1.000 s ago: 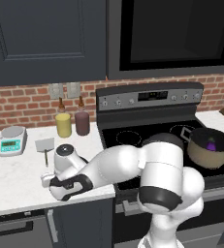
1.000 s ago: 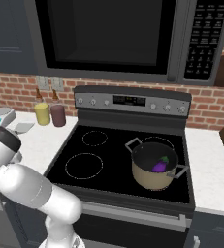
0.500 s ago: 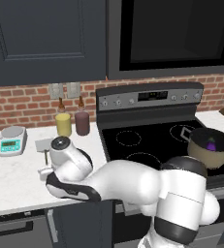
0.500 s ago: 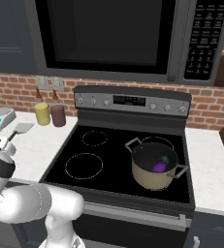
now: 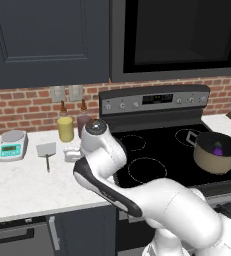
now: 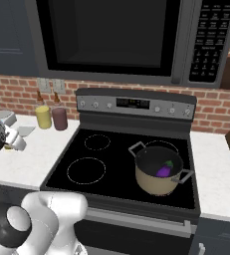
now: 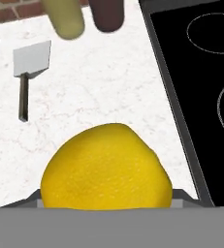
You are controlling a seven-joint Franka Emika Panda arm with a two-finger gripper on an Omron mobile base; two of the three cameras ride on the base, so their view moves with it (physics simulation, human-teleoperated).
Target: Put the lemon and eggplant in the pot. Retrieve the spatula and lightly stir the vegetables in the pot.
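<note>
We see the small round bright yellow lemon between our two dark fingers, which grip it at both sides, above the white marbled counter. Beyond the fingers lies the small grey spatula with flat blade. The glossy purple eggplant sits in the round tan pot, well apart from the fingers.

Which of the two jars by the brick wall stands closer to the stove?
The maroon jar. It stands on the stove side of the pale yellow jar, which sits nearer the spatula and the scale.
</note>
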